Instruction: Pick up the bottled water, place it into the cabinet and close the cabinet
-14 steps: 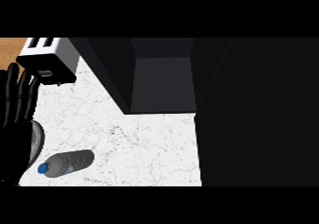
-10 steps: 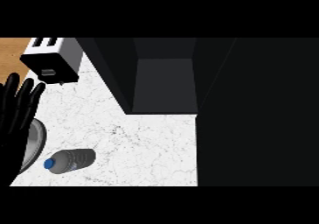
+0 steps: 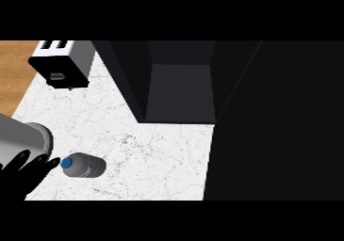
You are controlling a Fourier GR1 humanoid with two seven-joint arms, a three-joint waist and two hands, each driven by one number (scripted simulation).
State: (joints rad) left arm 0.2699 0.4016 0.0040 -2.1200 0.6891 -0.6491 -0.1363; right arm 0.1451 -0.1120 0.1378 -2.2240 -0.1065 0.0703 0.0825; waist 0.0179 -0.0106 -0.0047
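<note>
Bottled water (image 3: 84, 165): standing upright on the white marble counter (image 3: 153, 150), near the front left corner, its blue cap (image 3: 66, 163) on top. It has not been lifted.

Left hand (image 3: 21, 176): seen at the lower left, fingers spread wide and nothing held — the fingertips are just beside the cap, and whether they touch it cannot be told. Being placed at the cap end, it is judged to be set for closing around the bottle.

Grey container (image 3: 18, 136): round, with a rim, at the left edge, above the hand.

Right hand: not shown in the head view.

Cabinet (image 3: 178, 89): dark and standing open beyond the bottle — the interior is left free for the placing, and the door remains to be shut afterwards.

Toaster (image 3: 61, 63): at the far left of the counter, well apart from the bottle.

Step judged: approach to the grasp.
</note>
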